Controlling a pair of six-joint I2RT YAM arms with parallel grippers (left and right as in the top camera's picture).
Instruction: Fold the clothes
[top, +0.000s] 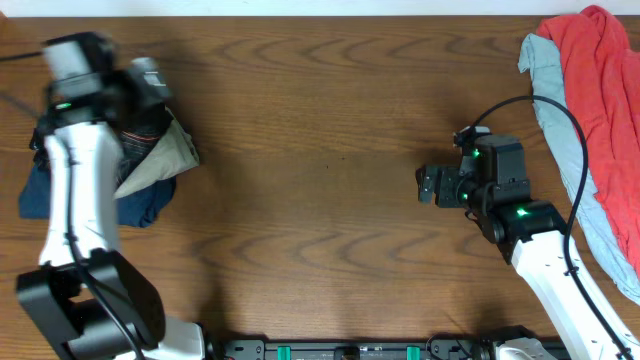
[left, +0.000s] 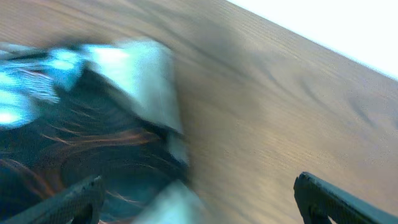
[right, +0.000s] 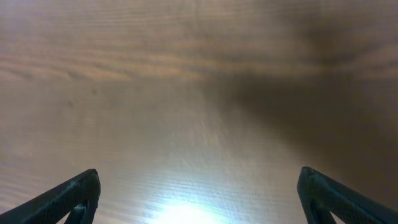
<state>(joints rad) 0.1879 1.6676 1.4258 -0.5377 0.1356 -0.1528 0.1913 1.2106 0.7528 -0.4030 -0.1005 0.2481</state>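
Over at the table's left edge, one black jersey (top: 150, 124) sits bunched in a pile. From overhead only a dark sliver of it shows, squeezed against the one pair of khaki trousers (top: 165, 155) and above the one navy garment (top: 140, 208). The left arm (top: 75, 190) lies right across that heap and hides most of it. The left wrist view gives more: black cloth with fine copper-orange lines (left: 87, 149) fills the lower left, with pale fabric folded over its upper edge. That picture is badly smeared, so logos, sleeves and collar cannot be picked out. It is crumpled, and I cannot tell which way it points or where its long axis runs. The left gripper (left: 199, 180) is released, jaws spread wide, one finger over the black cloth and the other over bare wood. Whether either touches the fabric, I cannot tell. That makes two grippers: the right gripper (top: 428, 185) is well apart from the pile, out over the bare table (top: 320, 110) right of centre. Its two fingers (right: 74, 193) are splayed at the bottom corners of its own view, released, with only wood grain between them. At the far right, one red garment (top: 600, 70) lies on one pale grey garment (top: 560, 110), both cut off by the frame's edge.
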